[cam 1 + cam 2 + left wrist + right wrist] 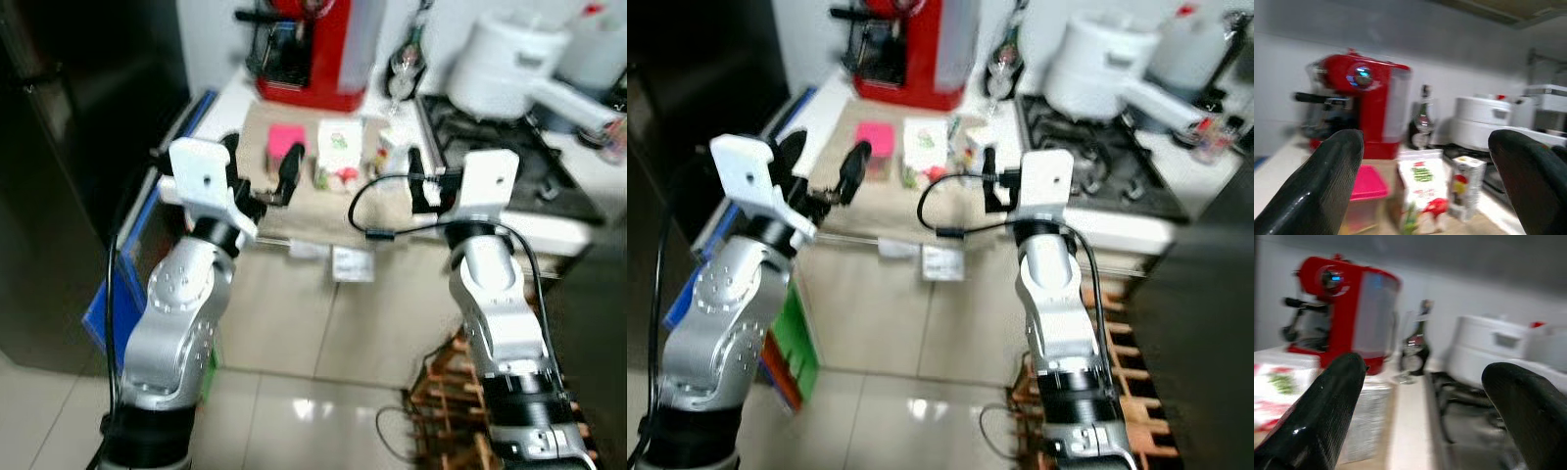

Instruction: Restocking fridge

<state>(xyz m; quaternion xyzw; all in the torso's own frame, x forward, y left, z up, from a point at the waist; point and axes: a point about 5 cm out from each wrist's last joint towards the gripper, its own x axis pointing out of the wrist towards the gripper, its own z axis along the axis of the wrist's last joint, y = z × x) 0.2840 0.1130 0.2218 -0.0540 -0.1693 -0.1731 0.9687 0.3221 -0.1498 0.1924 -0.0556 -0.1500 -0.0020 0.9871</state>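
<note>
Left end effector (260,176): raised in front of the surface, its two black fingers spread wide apart and holding nothing; it is just short of the pink-lidded box.
Right end effector (423,181): also raised and wide open, empty, near the small carton and beside the stove edge.
Surface (257,125): a kitchen counter with a beige mat, seen from above and slightly blurred.
Items to restock: a pink-lidded box (285,144), a tall white carton with green and red print (338,153), and a small carton (389,152) stand close together in a row on the mat.
Behind the items: a red coffee machine (312,49), a dark glass bottle (1422,120) and a stemmed glass (400,74) stand against the wall.
To the robot's right: a gas stove (495,157) carrying a white pot with a long handle (514,64).
Fridge: a dark tall panel (69,147) at the robot's left is probably it; the door looks shut.
Task progress: judged as early, since nothing is gripped yet.
Risk, crowding: the three items stand nearly touching, so a wide-open finger sliding in beside one could tip its neighbour.
Risk, cartons: both look light and tall, likely to topple or crush under a hard squeeze.
Risk, overreach: pushing too far forward could knock the glass or bottle.
Risk, blur: the views are smeared, so aim may be off.
Risk, cable: a loose black cable (367,211) loops between the arms and could snag.
</note>
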